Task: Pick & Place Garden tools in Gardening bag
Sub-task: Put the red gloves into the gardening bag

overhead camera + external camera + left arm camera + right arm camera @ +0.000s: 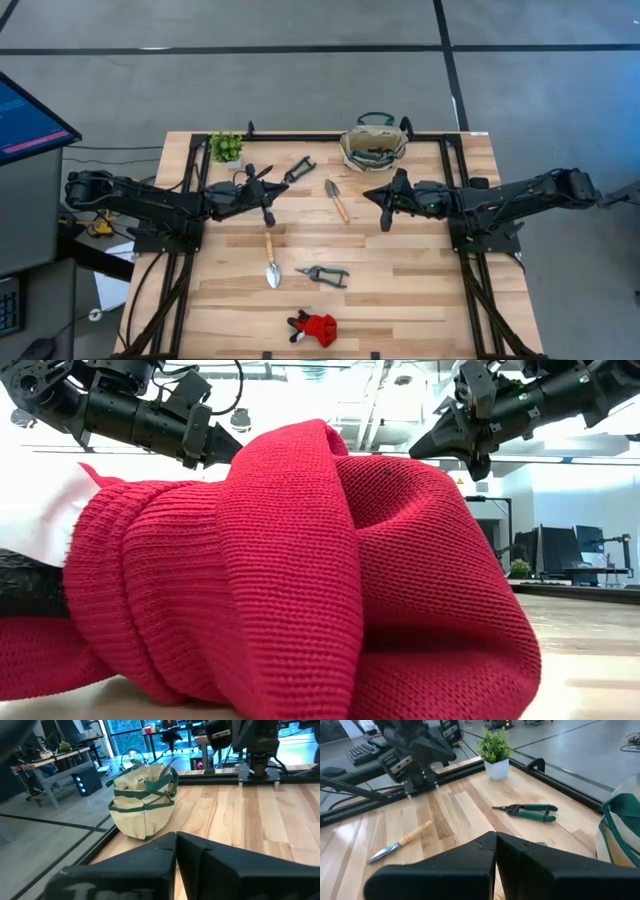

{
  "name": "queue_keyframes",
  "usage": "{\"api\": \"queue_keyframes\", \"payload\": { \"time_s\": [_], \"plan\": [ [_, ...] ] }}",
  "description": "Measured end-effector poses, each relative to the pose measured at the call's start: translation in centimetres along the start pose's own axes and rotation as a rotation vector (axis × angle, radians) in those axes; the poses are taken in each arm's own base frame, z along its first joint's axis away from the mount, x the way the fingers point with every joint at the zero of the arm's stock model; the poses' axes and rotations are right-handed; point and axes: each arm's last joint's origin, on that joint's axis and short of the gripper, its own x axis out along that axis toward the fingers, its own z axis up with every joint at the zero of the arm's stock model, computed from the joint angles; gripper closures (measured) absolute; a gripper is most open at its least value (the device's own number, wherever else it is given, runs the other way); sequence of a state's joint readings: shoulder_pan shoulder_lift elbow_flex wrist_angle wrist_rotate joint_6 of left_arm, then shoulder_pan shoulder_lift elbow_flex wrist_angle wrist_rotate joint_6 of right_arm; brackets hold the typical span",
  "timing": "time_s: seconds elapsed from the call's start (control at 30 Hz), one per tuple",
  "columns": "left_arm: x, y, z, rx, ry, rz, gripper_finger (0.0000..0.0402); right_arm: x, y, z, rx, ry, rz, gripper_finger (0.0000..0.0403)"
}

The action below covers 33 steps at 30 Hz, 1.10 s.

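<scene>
- Overhead, the gardening bag is seen at the upper centre-right of the table; what lies inside cannot be told.
- Outside it are scattered two trowels, green-handled pruners, shears and a red bundle.
- Only from low level is the bundle's red knit made out, filling the frame.
- Both the left gripper and the right gripper are held above the table, fingers pressed together, nothing gripped.
- No writing can be read.

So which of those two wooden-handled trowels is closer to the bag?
The trowel in the table's middle, lying just left of the gardening bag. The other trowel lies farther away, toward the near edge.
</scene>
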State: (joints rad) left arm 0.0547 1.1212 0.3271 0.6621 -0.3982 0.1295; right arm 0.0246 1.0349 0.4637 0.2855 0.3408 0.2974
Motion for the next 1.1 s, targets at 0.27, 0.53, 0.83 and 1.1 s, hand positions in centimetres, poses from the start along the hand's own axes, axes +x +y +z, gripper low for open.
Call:
{"api": "queue_keyframes", "payload": {
  "time_s": [0.27, 0.53, 0.83, 1.1],
  "plan": [
    [-0.1, -0.6, 0.1, -0.007, -0.023, -0.18, 0.04, -0.5, 1.4, -0.4, -0.02, 0.017, 0.068, 0.0403],
    [-0.6, -1.7, 0.2, 0.0, -0.034, -0.254, 0.04, -1.1, 2.7, -1.0, -0.044, 0.041, 0.132, 0.0403],
    [-0.6, -1.6, 0.1, 0.001, -0.003, -0.112, 0.04, -1.2, 3.0, -1.1, -0.051, 0.044, 0.146, 0.0403],
    [-0.6, -1.6, 0.1, -0.034, 0.0, -0.106, 0.04, -1.2, 3.0, -1.1, -0.067, 0.042, 0.145, 0.0403]
  ]
}}
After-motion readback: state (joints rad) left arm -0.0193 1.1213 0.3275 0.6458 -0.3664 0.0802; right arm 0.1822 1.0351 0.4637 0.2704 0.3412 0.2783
